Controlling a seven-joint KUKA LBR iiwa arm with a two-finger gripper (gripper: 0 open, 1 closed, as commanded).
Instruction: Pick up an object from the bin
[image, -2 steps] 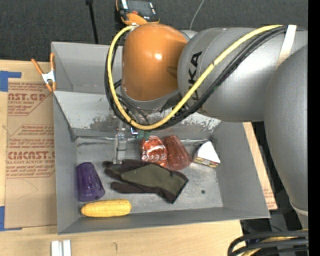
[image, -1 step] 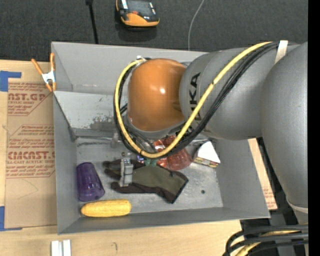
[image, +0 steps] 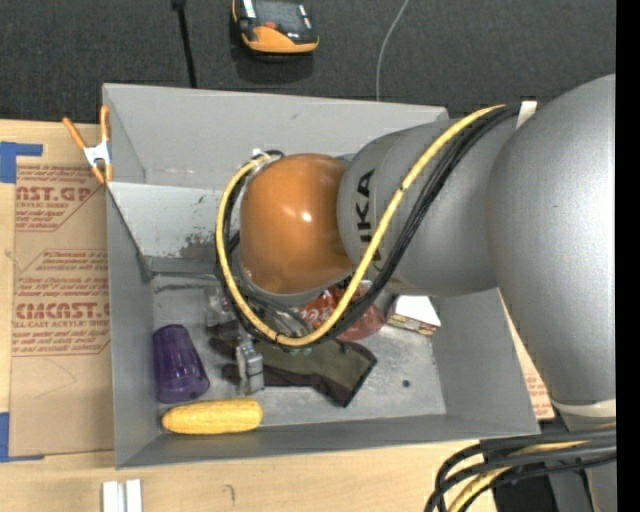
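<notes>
In your grey metal bin (image: 300, 120), a yellow corn cob (image: 212, 416) lies nearest, with a purple cup (image: 178, 362) just behind it. The gripper (image: 248, 368) is down at the left edge of a dark crumpled cloth (image: 335, 372) mid-floor; you cannot tell whether it grips. Farther back lies a white box (image: 415, 315).

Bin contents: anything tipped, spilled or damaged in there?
Only loose clutter. The translucent purple plastic cup lies on its side at the left of the bin, near the yellow toy corn cob; a dark crumpled cloth sits by the gripper. No spill or breakage shows.
</notes>
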